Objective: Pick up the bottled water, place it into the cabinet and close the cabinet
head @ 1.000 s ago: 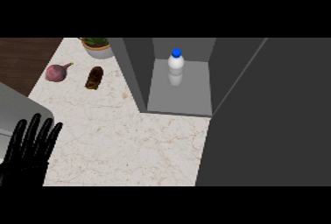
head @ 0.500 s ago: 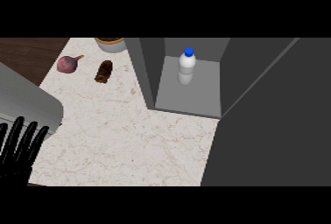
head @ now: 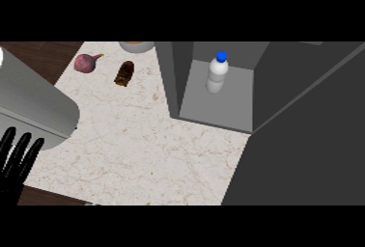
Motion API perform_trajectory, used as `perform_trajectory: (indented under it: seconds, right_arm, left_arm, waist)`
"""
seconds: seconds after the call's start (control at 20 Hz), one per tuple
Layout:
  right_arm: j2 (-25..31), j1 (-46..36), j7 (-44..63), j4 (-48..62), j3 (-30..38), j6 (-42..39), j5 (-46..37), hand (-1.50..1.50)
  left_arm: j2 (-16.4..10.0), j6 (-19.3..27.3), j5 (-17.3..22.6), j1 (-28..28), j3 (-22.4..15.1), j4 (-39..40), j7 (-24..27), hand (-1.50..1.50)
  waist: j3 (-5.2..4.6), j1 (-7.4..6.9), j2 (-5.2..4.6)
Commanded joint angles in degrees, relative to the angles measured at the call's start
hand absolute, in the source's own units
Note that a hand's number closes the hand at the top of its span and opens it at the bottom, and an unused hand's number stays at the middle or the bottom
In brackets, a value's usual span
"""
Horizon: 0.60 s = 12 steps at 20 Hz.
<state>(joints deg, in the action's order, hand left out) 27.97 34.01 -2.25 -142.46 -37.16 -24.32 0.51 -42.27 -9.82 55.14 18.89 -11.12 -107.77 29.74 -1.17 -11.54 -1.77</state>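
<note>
Left hand (head: 16,161) has slid toward the left edge, fingers spread; one bottled water (head: 217,73) stands inside one cabinet (head: 214,108)

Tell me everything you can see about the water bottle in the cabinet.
The water bottle is pale and whitish with a blue cap, plastic by its look. It stands upright inside the open grey cabinet, towards the back, resting on its floor. Nothing else touches it.
</note>
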Motion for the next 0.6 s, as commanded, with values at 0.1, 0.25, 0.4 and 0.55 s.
perform_trajectory:
  seconds: [0.1,0.25,0.4,0.55]
  right_arm:
    - [1.1,-8.9,6.3,-1.7,-5.6,-4.3,-2.8,-1.5]
    - [1.4,-11.8,6.6,-1.5,-4.9,-5.0,-2.2,1.5]
    - [0.4,-12.8,7.5,-1.0,-4.8,-4.0,-1.2,1.5]
    - [0.9,-14.1,8.8,-1.1,-4.5,-4.5,-0.5,1.5]
  left_arm:
    - [-1.7,-2.1,0.6,-0.5,1.0,0.6,-0.7,-1.5]
    - [-1.8,-2.2,1.1,-0.9,1.0,0.5,-1.2,-1.5]
    - [-2.6,-3.0,1.5,-0.3,2.2,1.2,-1.0,-1.5]
    - [-2.4,-3.1,1.7,-0.9,1.9,1.1,-1.2,-1.5]
  waist:
    - [-0.39,-2.61,-0.17]
    - [-0.38,-2.75,-0.22]
    - [-0.45,-2.87,0.02]
    - [-0.55,-2.37,-0.22]
